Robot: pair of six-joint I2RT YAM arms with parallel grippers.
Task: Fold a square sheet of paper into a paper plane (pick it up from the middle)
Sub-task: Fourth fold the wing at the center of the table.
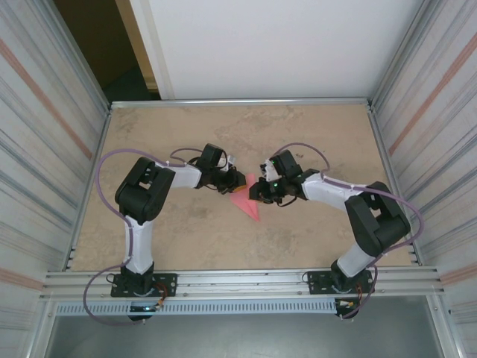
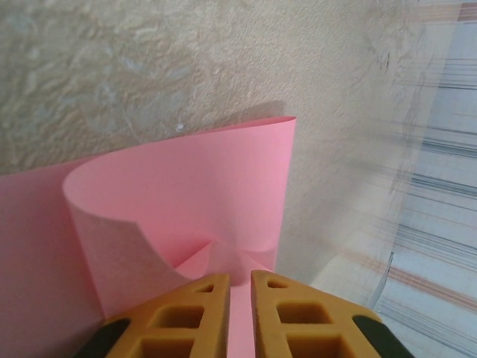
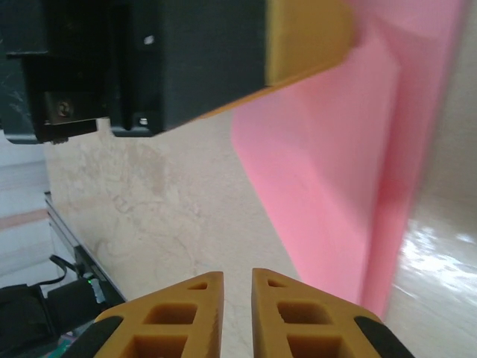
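Reaching inward, left gripper [image 2: 238, 287] slightly open at pink paper [image 2: 186, 186] | right gripper [image 3: 237, 287] nearly closed, empty

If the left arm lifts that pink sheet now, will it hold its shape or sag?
Probably sag: the pink sheet already bows into a loose curl above the left gripper, so it looks thin and floppy. It likely weighs next to nothing, so a nudge may slide it across the table. A hard pinch could leave stray creases.

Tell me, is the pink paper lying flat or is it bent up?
Bent up. The pink paper curls over into a standing loop above the table in the left wrist view, and from above it looks like a small pointed shape, not a spread square.
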